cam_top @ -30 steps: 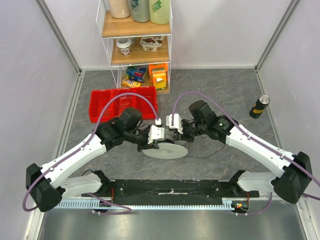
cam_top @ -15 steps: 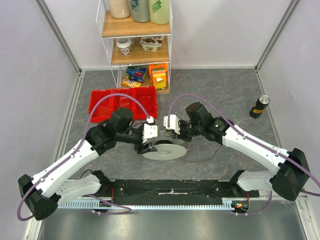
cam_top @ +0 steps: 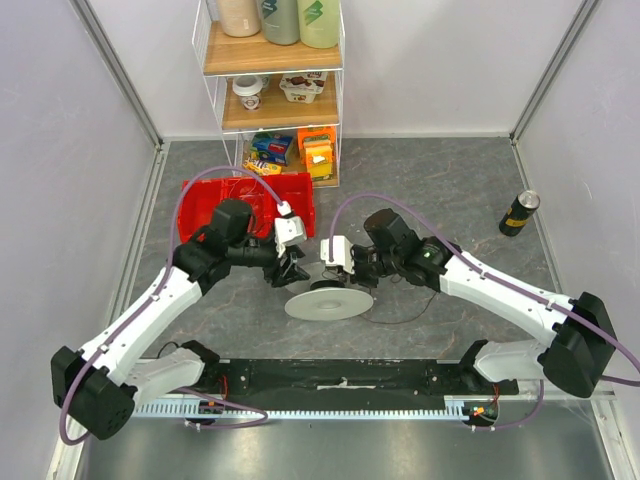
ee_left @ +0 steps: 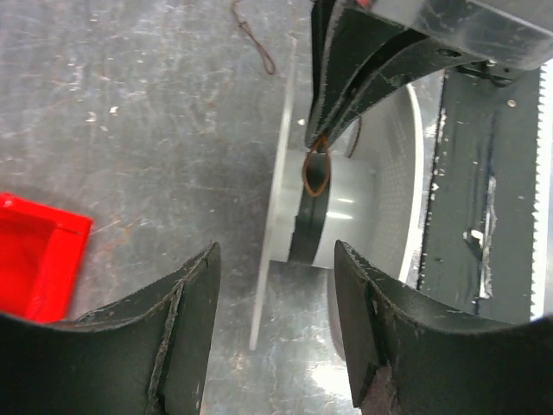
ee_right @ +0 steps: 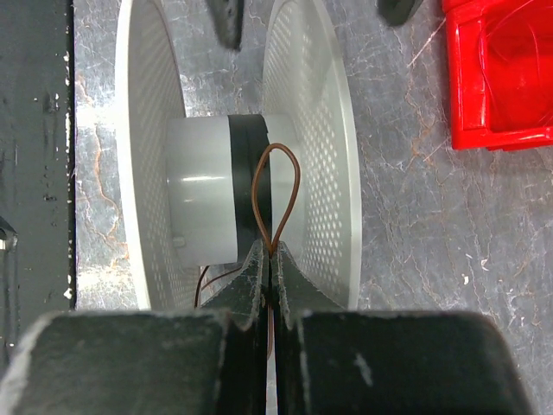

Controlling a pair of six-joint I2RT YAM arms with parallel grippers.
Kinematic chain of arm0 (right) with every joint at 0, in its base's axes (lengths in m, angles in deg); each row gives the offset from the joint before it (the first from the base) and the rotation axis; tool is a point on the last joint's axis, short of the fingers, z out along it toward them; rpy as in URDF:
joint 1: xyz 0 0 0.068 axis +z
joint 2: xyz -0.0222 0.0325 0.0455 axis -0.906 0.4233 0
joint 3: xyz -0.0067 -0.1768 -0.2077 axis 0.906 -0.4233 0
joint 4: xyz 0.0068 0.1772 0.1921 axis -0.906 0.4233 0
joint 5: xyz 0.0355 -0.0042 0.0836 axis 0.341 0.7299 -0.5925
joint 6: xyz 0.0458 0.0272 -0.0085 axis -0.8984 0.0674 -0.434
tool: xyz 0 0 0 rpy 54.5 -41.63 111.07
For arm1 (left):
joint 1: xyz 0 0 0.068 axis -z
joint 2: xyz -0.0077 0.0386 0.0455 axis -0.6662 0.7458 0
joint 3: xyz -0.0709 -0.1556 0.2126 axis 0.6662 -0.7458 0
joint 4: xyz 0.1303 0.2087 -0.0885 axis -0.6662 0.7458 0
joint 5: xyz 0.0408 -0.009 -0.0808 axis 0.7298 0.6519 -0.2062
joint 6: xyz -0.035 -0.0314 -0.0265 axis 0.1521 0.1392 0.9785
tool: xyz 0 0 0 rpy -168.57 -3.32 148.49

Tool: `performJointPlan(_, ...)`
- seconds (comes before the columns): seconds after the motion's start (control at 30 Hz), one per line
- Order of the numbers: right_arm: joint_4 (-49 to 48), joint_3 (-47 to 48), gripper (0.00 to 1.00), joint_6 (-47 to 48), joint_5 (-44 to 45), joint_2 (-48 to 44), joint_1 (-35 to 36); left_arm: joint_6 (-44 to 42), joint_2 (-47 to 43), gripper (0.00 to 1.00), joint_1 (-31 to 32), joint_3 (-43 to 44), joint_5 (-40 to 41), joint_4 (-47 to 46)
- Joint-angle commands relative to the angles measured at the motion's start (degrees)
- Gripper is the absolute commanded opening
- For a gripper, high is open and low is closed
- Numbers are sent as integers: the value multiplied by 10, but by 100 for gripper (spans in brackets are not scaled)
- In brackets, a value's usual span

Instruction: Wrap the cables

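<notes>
The cable (ee_right: 296, 183) makes a narrow loop lying across the hub of the spool (ee_right: 199, 190), its stem pinched between the pressed-together right fingers (ee_right: 244, 278), its tip pointing toward the left fingers (ee_left: 186, 298), which are spread and empty on the spool's opposite side.

Cables (ee_right: 298, 186) smooth brown wire; spool (ee_right: 311, 130) perf. matt plastic.

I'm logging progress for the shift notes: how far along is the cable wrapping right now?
Done: a dark band rings the spool hub, but it is a flat strip, not turns of the cable. In hand: the right gripper is shut on the cable, holding a loop against the hub; the left gripper stands open, holding nothing. Left: a loose stretch lies on the table, not yet wound.
</notes>
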Motion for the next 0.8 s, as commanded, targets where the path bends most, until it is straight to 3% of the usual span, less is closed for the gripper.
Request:
performJointPlan(0.0,-7,7,0,8,10,-1,9,46,16,60,12,-14,-46,-57)
performJointPlan(0.63,-40,-3,0,-7,100,-5,41,96,78,56,33,-50,-66,-164)
performJointPlan(0.77,-42,-8,0,-5,106,-8,45,110,81,52,33,-57,-66,-182)
